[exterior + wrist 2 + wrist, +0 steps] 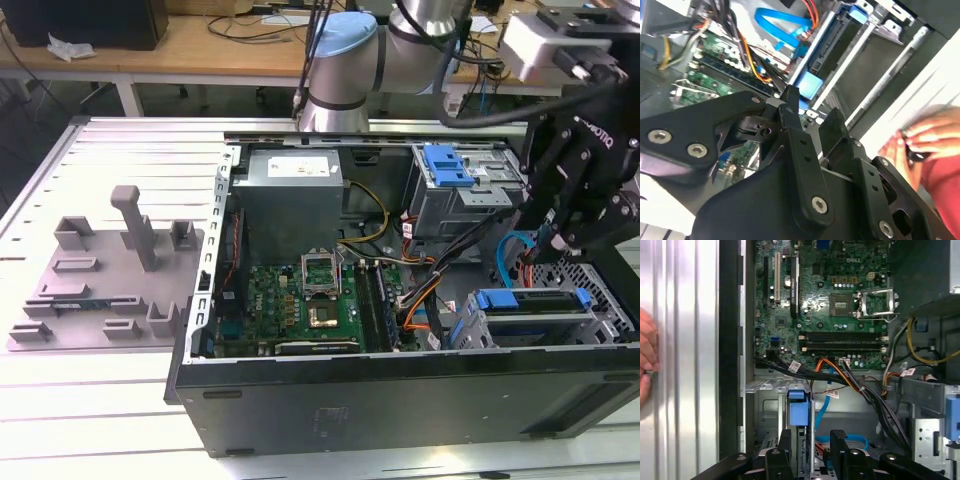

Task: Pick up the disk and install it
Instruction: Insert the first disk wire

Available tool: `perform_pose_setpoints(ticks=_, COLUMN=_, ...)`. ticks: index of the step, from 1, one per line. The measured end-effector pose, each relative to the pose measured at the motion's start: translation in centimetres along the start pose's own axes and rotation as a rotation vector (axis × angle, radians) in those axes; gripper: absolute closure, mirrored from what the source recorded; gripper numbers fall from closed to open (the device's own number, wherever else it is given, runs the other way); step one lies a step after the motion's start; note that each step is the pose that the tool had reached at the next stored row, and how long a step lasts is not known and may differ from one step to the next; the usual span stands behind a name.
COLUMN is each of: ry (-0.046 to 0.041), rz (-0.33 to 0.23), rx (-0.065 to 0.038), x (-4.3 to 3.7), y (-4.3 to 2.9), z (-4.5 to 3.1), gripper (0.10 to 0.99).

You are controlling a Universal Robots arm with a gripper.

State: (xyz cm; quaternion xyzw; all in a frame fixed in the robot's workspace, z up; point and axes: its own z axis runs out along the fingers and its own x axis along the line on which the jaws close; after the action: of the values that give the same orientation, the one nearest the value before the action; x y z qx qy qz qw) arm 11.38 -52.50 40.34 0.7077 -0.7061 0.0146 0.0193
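We're over the open computer case (400,400) on the table (100,420), and the gripper (552,245) hangs above its right end in the exterior view. In the first wrist view the fingers (839,445) stand apart, and we see nothing pinched between them. The disk (530,303) sits in the lower drive cage (600,325), blue carrier frame uppermost, at about 7 o'clock from the fingertips and just beside them. Its long axis runs 9 to 3 across the exterior view. In both wrist views the carrier's blue end (797,412) shows just ahead of the fingertips, a touch off the gap's centre. We judge the disk is already in its bay.

A second cage (470,200) at 1 o'clock in the case carries a blue tab (445,165). The motherboard (300,295) lies at 8 o'clock. A person's hand (920,145) rests outside the case wall.
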Motion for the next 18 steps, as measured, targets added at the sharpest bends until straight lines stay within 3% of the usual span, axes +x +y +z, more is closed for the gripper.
perform_pose_setpoints(ticks=2, ry=0.0669, rz=0.000, rx=0.000, x=-0.75, y=0.00, z=-0.03, gripper=0.647)
perform_pose_setpoints(ticks=4, ry=0.1556, rz=0.001, rx=0.000, x=-2.03, y=0.00, z=-0.10, gripper=0.647)
perform_pose_setpoints(ticks=5, ry=0.1727, rz=0.001, rx=0.000, x=-3.00, y=-0.19, z=-0.16, gripper=0.647)
perform_pose_setpoints(ticks=7, ry=0.1744, rz=0.001, rx=0.000, x=-3.36, y=-0.62, z=-0.16, gripper=0.647)
perform_pose_setpoints(ticks=8, ry=0.1750, rz=0.001, rx=0.000, x=-3.49, y=-1.41, z=-0.18, gripper=0.647)
perform_pose_setpoints(ticks=13, ry=0.1750, rz=0.003, rx=-0.001, x=-3.55, y=-3.80, z=-0.19, gripper=0.647)
perform_pose_setpoints(ticks=15, ry=0.1756, rz=0.011, rx=-0.002, x=-3.65, y=-4.28, z=-0.20, gripper=0.647)
perform_pose_setpoints(ticks=18, ry=0.1763, rz=0.042, rx=-0.006, x=-3.68, y=-4.39, z=-0.17, gripper=0.647)
